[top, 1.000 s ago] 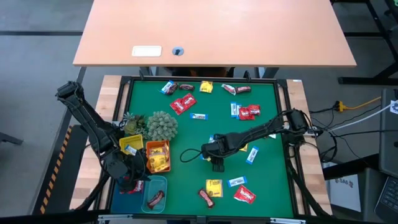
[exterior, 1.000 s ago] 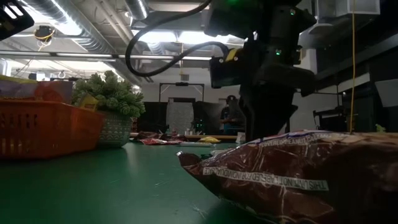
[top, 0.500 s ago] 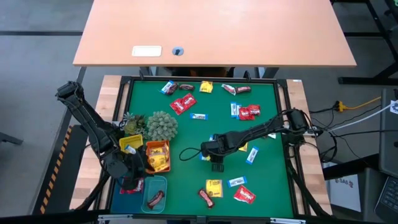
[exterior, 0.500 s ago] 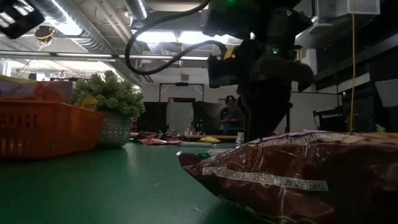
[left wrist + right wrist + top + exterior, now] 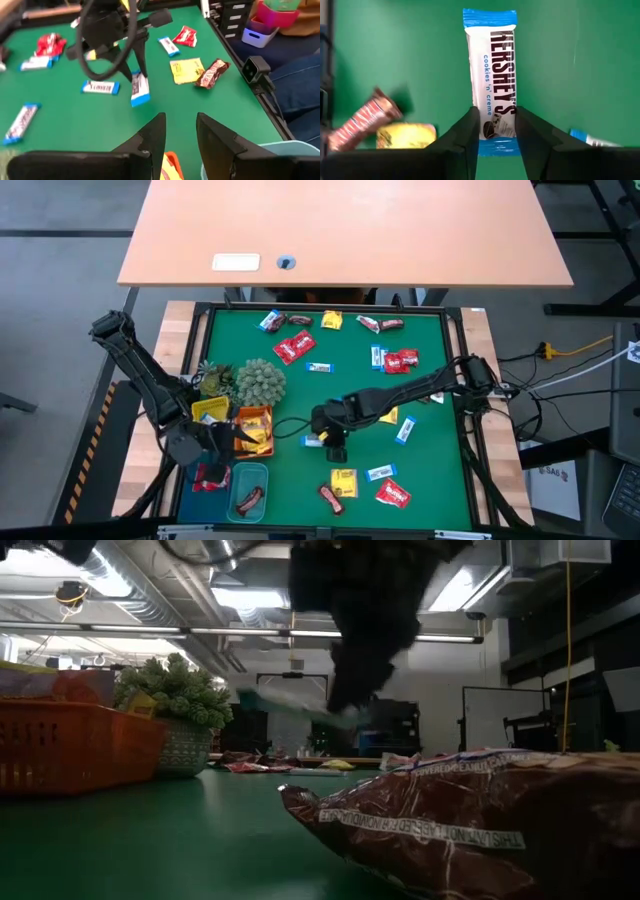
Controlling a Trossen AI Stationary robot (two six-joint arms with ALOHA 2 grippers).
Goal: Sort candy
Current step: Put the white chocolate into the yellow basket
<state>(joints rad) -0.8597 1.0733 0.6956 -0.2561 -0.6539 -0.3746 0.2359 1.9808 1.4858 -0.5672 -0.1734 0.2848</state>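
Note:
Small wrapped candy lies scattered over the green table (image 5: 300,395): red packets (image 5: 294,347), yellow squares (image 5: 344,481), blue-white wrappers (image 5: 405,429) and brown bars (image 5: 331,498). My right gripper (image 5: 497,135) is mid-table, shut on a blue-white candy bar (image 5: 492,65) held above the mat; the left wrist view shows the same bar (image 5: 140,91). My left gripper (image 5: 180,140) hovers open and empty over the trays at the near left. My right gripper pinches the blue-white bar's two long sides (image 5: 495,120) between its two fingers, close to one end. The fingers slant down from above. The bar hangs below them (image 5: 140,95), tilted and lifted clear of the table.
At the near left stand a yellow tray (image 5: 200,406), an orange tray (image 5: 253,416), a blue tray (image 5: 198,485) holding red candy, and a teal tray (image 5: 262,476) holding a brown bar. A spiky plant ball (image 5: 260,380) sits behind them. A brown bar (image 5: 470,820) lies close to the low camera.
My right gripper has risen and shifted toward the table's left edge. The blue-white bar has come up with it, off the mat and hanging clear. My left gripper has rolled at the wrist while staying over the trays.

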